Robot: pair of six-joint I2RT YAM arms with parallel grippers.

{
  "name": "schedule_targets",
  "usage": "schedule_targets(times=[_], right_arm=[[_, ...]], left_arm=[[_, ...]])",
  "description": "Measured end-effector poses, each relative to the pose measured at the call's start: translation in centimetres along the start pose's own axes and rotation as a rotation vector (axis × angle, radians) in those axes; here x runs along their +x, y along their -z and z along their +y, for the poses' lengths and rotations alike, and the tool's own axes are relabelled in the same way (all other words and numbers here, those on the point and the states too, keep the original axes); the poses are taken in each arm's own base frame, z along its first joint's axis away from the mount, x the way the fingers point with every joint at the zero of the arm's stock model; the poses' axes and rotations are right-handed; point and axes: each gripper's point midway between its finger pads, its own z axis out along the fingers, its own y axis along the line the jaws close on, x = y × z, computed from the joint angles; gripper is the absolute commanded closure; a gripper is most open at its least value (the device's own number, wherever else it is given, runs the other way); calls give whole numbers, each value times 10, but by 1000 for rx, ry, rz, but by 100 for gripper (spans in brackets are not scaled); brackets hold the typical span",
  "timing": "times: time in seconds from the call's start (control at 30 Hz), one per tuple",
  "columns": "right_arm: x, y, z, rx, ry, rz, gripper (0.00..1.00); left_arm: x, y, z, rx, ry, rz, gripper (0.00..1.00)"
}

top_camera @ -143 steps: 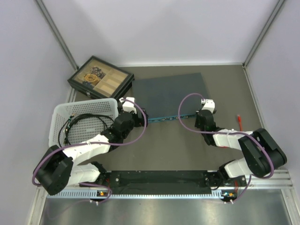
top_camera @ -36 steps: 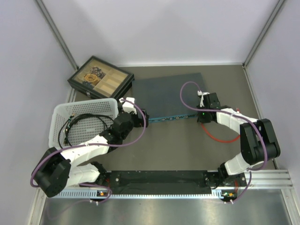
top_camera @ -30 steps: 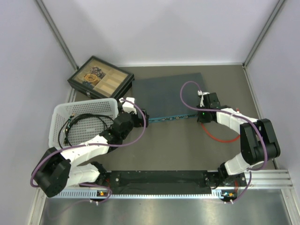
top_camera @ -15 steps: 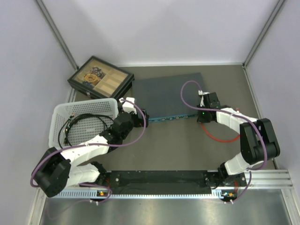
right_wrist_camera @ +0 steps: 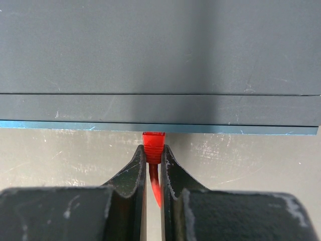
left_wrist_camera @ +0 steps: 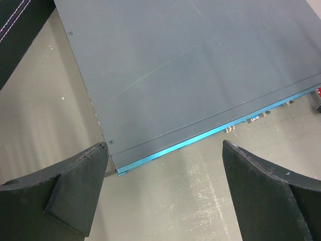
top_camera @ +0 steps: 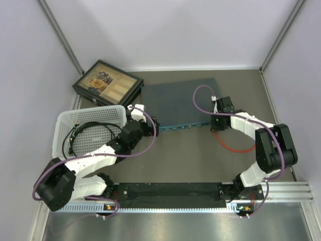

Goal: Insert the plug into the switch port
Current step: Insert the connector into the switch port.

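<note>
The switch is a flat dark blue-grey box with a thin teal front edge. In the right wrist view the red plug is pinched in my right gripper. Its tip touches the teal edge of the switch; the socket itself is hidden. The red cable trails over the table behind that gripper. My left gripper stands wide open at the near left corner of the switch, its fingers holding nothing.
A black compartmented tray box lies at the back left. A white basket with a black cable sits left of the left arm. Several small sockets show along the teal edge. Walls close in on both sides.
Since the earliest frame my right gripper has stayed at the switch's edge and turned. In the last second it nudged forward slightly. The left arm stayed still.
</note>
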Motion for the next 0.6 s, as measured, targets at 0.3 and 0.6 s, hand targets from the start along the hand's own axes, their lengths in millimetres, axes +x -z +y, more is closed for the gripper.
schedule_targets(times=[0.3, 0.6], right_arm=[[-1, 1, -4, 21, 28, 10, 100], [-1, 0, -2, 18, 24, 13, 100]], left_arm=[[0, 0, 0, 0, 0, 0, 1], [0, 0, 0, 0, 0, 0, 1]])
